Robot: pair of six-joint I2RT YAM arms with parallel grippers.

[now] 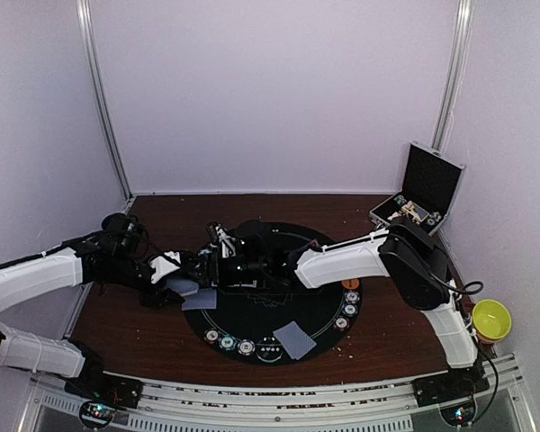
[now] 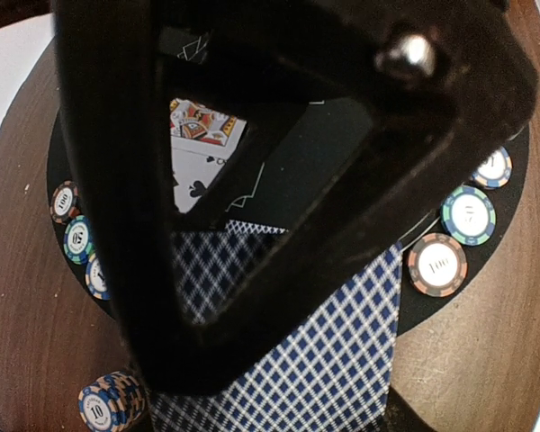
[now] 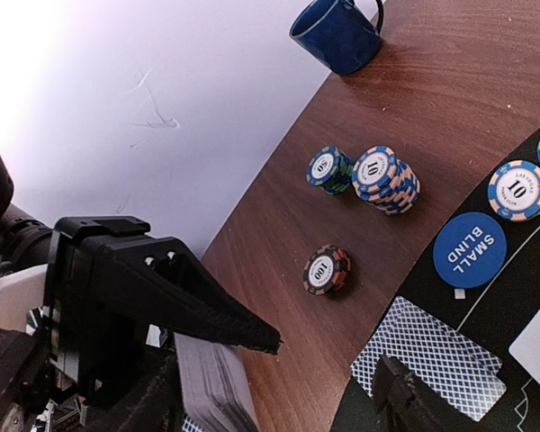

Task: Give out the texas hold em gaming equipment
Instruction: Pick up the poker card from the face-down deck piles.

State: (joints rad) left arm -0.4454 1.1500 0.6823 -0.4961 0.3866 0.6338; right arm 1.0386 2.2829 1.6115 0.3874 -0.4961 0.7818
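Blue-checked card [image 2: 342,360] directly beneath left claw [image 2: 193,346]; contact unclear.

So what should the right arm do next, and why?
Probably close the open right gripper on the top card of the grey stack of playing cards in the left gripper; only a few blue-checked cards lie on the black round mat.

open black case [image 1: 429,189] at the table's [image 1: 144,333] far right corner; yellow bowl [image 1: 490,318] near right edge; blue mug [image 3: 337,34].
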